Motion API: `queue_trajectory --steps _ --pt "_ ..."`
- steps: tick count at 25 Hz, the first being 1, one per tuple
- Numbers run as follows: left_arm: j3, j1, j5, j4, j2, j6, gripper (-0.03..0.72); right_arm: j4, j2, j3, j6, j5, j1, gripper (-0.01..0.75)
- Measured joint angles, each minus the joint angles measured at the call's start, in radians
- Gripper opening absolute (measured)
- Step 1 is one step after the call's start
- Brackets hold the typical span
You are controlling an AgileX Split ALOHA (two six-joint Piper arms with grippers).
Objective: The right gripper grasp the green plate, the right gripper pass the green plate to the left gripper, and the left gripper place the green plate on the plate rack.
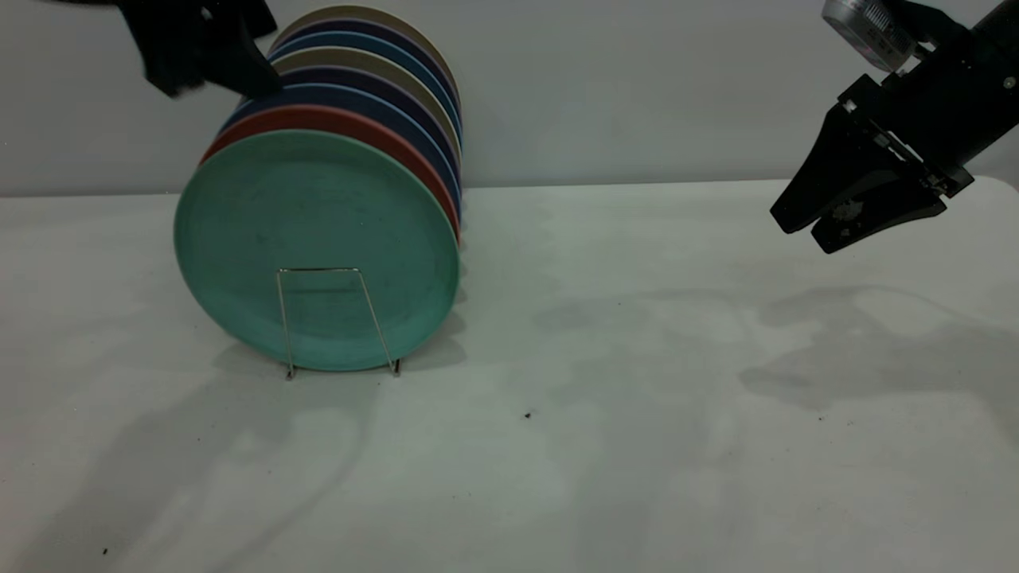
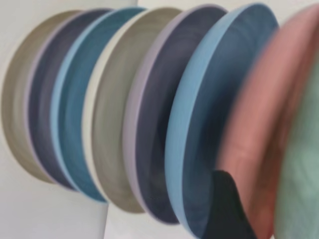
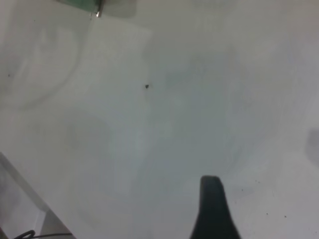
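The right gripper point(image 1: 802, 228) hangs high over the counter point(image 1: 637, 358), fingers slightly parted and empty. The left gripper point(image 1: 239, 76) sits above the row of plates; its fingers are open. The green plate point(image 1: 316, 250) stands upright, frontmost in the plate rack point(image 1: 338, 318), against the salmon-pink plate point(image 1: 334, 121).

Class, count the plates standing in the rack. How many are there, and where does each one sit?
8, upright in the plate rack. Front to back: green plate, salmon plate, then six blue, purple and beige ones. More may hide behind.
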Motion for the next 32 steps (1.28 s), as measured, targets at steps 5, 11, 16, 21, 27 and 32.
queue_trajectory --steps 5,11,16,21,27,32 --pt "0.0 0.0 0.129 0.0 -0.066 -0.115 0.496 0.013 0.0 0.0 0.003 0.021 0.0 0.554" --pt "0.0 0.005 0.212 0.006 -0.116 -0.643 0.496 0.028 -0.045 0.0 0.051 0.04 0.015 0.554" --pt "0.0 0.068 0.308 0.032 -0.152 -1.185 0.496 -0.293 -0.172 0.0 0.287 -0.013 0.092 0.554" --pt "0.0 0.135 0.44 0.108 -0.225 -1.31 0.492 -0.745 -0.331 0.0 0.7 0.106 0.21 0.54" --pt "0.014 0.144 0.562 0.134 -0.442 -1.302 0.473 -0.992 -0.593 0.058 0.917 0.192 0.309 0.528" --pt "0.179 0.144 0.587 0.149 -0.673 -1.302 0.473 -0.93 -0.897 0.206 0.917 0.207 0.364 0.527"
